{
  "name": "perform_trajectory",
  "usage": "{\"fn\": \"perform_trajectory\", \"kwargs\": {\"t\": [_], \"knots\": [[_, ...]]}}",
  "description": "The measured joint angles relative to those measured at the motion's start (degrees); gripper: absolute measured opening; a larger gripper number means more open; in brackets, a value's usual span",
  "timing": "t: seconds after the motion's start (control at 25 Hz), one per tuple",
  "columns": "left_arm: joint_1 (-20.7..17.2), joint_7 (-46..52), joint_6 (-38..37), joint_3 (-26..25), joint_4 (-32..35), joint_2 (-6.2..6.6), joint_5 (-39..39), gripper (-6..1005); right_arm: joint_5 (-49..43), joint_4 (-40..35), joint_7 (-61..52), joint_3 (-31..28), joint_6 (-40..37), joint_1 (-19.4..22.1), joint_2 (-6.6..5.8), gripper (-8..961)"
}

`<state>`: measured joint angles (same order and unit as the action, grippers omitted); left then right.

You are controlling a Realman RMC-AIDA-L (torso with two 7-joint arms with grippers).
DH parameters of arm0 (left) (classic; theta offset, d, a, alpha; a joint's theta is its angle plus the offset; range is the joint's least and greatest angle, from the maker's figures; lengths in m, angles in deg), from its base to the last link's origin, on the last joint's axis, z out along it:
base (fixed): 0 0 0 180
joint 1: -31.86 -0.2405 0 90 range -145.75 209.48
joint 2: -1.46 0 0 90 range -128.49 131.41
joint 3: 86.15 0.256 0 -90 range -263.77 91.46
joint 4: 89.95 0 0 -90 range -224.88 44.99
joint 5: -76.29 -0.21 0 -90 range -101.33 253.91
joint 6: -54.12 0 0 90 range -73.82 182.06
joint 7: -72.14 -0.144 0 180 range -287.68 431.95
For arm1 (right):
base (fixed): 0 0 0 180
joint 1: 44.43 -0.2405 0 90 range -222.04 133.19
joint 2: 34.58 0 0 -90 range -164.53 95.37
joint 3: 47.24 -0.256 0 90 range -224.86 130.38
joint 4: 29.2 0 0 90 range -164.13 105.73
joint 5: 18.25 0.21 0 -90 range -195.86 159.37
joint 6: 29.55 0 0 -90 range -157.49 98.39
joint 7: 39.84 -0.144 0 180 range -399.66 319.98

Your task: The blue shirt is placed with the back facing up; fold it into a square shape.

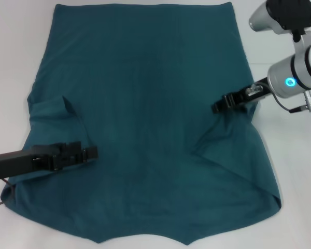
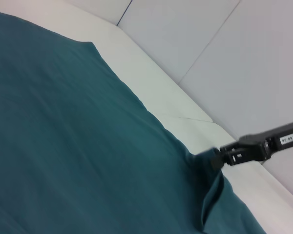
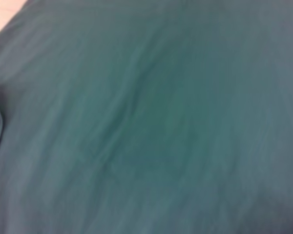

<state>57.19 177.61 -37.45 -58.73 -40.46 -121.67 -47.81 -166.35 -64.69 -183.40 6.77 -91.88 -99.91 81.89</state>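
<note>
The blue shirt [image 1: 145, 98] lies spread on the white table [image 1: 13, 52], plain side up, hem far from me and neck end near me. My left gripper [image 1: 93, 152] sits low over the shirt's left part. A fold of the side fabric runs up to its tip, and it is open, not holding that fold. My right gripper [image 1: 216, 108] is at the shirt's right edge, letting go of the fabric there. Creases run from it across the lower right. The left wrist view shows the right gripper [image 2: 216, 158] letting go of a raised ridge of the shirt [image 2: 63, 146]. Only blue shirt [image 3: 161, 122] fills the right wrist view.
Bare white table shows to the left and right of the shirt. In the left wrist view the table edge [image 2: 151, 73] runs past the shirt, with grey floor [image 2: 224, 58] beyond it. The right arm's silver body [image 1: 295, 75] hangs above the table's right side.
</note>
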Motion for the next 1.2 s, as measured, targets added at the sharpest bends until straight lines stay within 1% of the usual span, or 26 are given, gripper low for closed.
{"fn": "perform_trajectory", "kwargs": {"t": [0.12,0.2,0.32,0.4,0.48,0.56,0.64,0.72,0.76,0.84,0.92,1.08,1.2], "knots": [[-0.10,0.00,0.24,-0.01,0.00,0.00,0.00,731,0.00,-2.39,1.32,0.03,2.70,0.46,1.13,351],[-0.10,0.00,0.35,-0.01,-0.04,0.00,0.00,732,0.12,-3.28,2.24,0.08,5.10,0.66,1.59,421],[-0.07,0.58,0.56,0.00,-0.07,0.03,0.00,732,0.24,-3.55,3.09,0.12,5.72,0.41,1.77,482],[-0.04,2.10,0.68,-0.18,-0.09,0.26,0.00,732,0.51,-3.80,2.93,-0.21,4.22,0.29,1.59,523],[-0.13,4.60,0.61,-0.78,-0.06,0.67,0.00,732,2.26,-3.95,2.96,-1.44,0.83,0.51,0.65,564],[-0.29,9.02,-0.47,-2.05,0.16,1.24,0.00,732,5.77,-3.80,3.52,-3.39,-4.35,1.20,-0.84,605],[-0.51,15.49,-3.47,-4.60,0.53,2.06,-0.11,732,11.07,-3.62,4.26,-5.49,-11.21,2.55,-2.54,646],[-0.80,21.68,-5.91,-7.12,0.75,2.96,-0.85,732,16.05,-3.76,4.27,-7.00,-17.37,4.59,-4.01,646],[-1.09,25.42,-6.93,-8.35,0.89,3.50,-1.68,732,17.76,-3.86,4.12,-7.47,-19.43,5.48,-4.56,647],[-1.75,30.90,-7.56,-9.52,1.58,4.14,-3.59,731,20.59,-3.68,3.92,-8.09,-22.64,7.28,-5.54,647],[-2.35,34.00,-6.85,-11.06,2.38,4.30,-6.22,731,21.93,-3.53,3.91,-8.41,-24.15,8.57,-5.95,647],[-3.26,36.54,-3.02,-15.18,2.84,4.32,-10.55,731,22.55,-3.42,4.07,-8.72,-24.70,10.24,-6.19,648],[-4.00,36.47,0.18,-15.75,2.58,4.24,-11.64,731,22.62,-3.34,4.56,-8.74,-24.37,10.88,-6.17,637]]}}
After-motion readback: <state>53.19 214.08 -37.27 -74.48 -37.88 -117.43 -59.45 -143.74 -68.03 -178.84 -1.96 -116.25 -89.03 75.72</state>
